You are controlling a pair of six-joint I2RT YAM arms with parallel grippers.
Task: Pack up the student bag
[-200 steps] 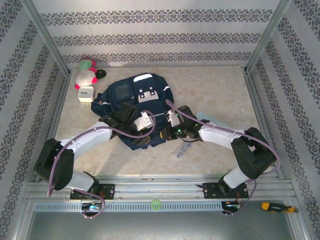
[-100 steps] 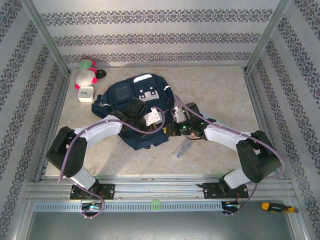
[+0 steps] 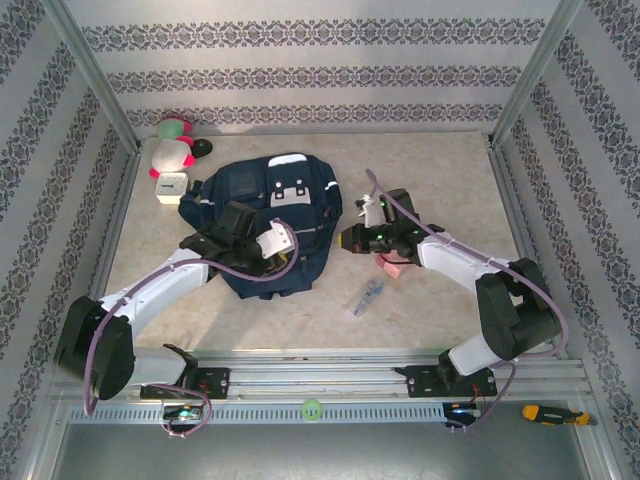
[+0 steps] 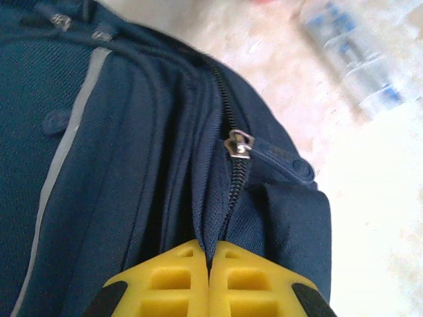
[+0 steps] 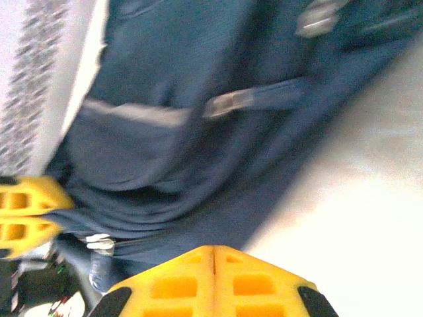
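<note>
The navy student bag [image 3: 262, 205] lies at the table's middle, front pocket with its pale stripe up. My left gripper [image 3: 290, 262] is at the bag's near side. In the left wrist view this gripper [image 4: 210, 264] is shut on a fold of the bag's fabric [image 4: 139, 165] beside the zipper, a little below the zipper slider [image 4: 239, 145]. My right gripper [image 3: 345, 241] hovers just right of the bag. Its jaws [image 5: 213, 254] are shut with nothing between them, and the bag [image 5: 198, 152] lies ahead of them.
A pink block [image 3: 390, 266] lies under the right arm. A small blue-and-white item [image 3: 368, 297] sits on the near table. Plush toys [image 3: 172, 150] and a white cube [image 3: 172, 187] stand at the back left. A screwdriver [image 3: 545, 412] rests beyond the rail.
The left gripper has shut on the bag's fabric and drawn back to the left, shifting the bag slightly. The right gripper has moved right, off the bag, uncovering the pink block.
</note>
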